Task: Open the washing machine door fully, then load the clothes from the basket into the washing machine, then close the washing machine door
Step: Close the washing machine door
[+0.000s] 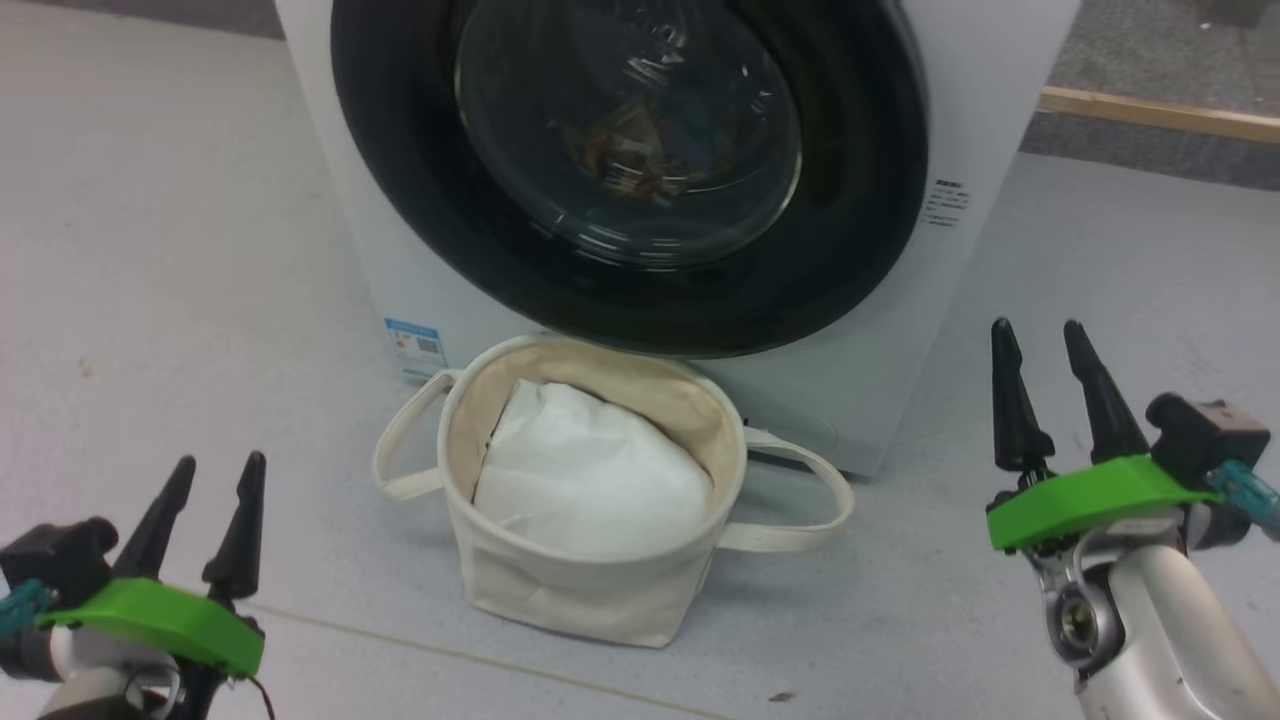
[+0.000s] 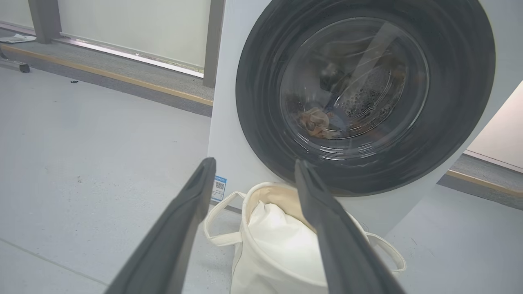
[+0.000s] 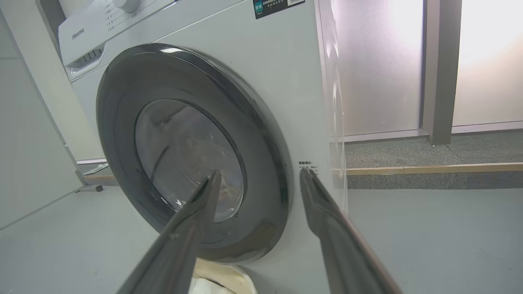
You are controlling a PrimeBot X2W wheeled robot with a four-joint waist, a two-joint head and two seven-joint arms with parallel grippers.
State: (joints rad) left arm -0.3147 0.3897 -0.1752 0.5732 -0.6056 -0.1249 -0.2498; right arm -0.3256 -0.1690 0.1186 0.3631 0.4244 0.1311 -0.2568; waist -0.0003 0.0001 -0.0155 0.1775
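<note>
Door (image 1: 390, 150) shut, clothes (image 1: 625, 155) behind its glass.
Left gripper (image 1: 222, 460) and right gripper (image 1: 1036, 328) spread empty, flanking the basket (image 1: 580, 590).

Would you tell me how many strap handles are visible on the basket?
2: the left handle and the right handle, on opposite sides of the basket.

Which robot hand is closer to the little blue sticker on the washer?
Left. The left gripper hovers on the same side as the small blue label on the big white washing machine; the right gripper is beyond the round cream canvas basket.
</note>
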